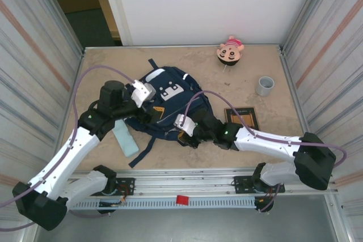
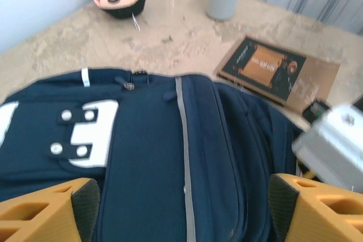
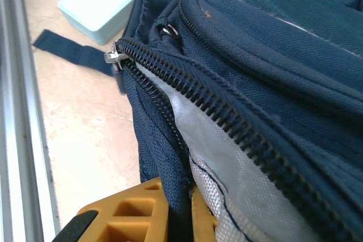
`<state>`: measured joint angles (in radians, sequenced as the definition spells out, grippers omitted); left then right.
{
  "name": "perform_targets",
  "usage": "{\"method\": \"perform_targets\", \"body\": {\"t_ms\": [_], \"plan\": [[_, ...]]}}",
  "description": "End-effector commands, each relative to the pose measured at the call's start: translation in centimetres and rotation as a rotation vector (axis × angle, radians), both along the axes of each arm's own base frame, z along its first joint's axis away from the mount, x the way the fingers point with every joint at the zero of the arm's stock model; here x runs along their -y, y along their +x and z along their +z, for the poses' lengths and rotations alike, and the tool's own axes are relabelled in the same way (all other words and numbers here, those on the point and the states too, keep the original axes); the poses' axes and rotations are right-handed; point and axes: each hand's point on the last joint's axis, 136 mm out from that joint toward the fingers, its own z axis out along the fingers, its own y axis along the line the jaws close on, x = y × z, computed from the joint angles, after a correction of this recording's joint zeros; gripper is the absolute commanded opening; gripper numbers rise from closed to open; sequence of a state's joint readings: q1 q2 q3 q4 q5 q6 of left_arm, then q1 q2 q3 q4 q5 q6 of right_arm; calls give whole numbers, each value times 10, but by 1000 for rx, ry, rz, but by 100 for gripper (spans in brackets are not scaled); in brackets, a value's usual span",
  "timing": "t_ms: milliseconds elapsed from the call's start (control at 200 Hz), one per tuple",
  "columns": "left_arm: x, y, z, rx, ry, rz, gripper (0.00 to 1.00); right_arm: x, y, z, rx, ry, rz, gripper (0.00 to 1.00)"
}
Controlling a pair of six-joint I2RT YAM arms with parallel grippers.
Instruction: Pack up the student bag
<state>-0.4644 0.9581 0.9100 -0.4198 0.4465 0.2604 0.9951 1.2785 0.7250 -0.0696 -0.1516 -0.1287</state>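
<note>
Top view: the student bag (image 1: 164,97) lies mid-table, with the left gripper (image 1: 146,103) over it and the right gripper (image 1: 184,134) at its near edge. Left wrist: jaws wide apart, empty, straddling the bag. Right wrist: jaws pinch the fabric below the open zipper (image 3: 227,123).

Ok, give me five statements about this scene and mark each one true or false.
1. The bag's zipper is partly open. True.
2. The cup lies on its side. False: it stands upright.
3. The right tool pinches bag fabric. True.
4. The book is inside the bag. False: it lies on the table, outside the bag.
5. The left tool is shut. False: it is open, above the bag.
</note>
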Motion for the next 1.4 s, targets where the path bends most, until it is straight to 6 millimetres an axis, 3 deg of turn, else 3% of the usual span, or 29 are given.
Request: {"method": "perform_targets", "body": {"t_ms": [0,70,251,381,521,586,626,737,822,922,1042,1202,1398], "plan": [[-6,-32,-35,3,115,-155,81,-11,-6,47,-33,151,44,10],[-2,-42,-43,53,123,-241,83,-7,-9,58,-23,178,63,9],[1,-35,-71,103,230,-293,83,7,-12,69,-64,202,87,11],[15,-35,-91,110,278,-356,71,14,-10,80,-97,247,86,10],[36,-39,-98,137,249,-391,38,27,-3,88,-114,270,36,10],[44,-40,-93,132,182,-378,13,37,4,88,-137,262,-17,11],[49,-37,-87,122,127,-343,0,44,7,87,-153,245,-59,17],[57,-36,-80,53,9,-298,0,67,14,87,-219,144,-243,53],[62,-34,-78,-6,-63,-262,0,85,11,92,-257,53,-417,63],[68,-34,-77,-58,-107,-251,0,95,-2,99,-302,-8,-586,63],[73,-36,-75,-112,-135,-261,0,79,-13,96,-441,36,-735,56],[79,-41,-69,-173,-191,-282,0,50,-1,83,-521,134,-878,52],[87,-45,-58,-223,-257,-315,0,25,16,68,-536,121,-883,48]]}}
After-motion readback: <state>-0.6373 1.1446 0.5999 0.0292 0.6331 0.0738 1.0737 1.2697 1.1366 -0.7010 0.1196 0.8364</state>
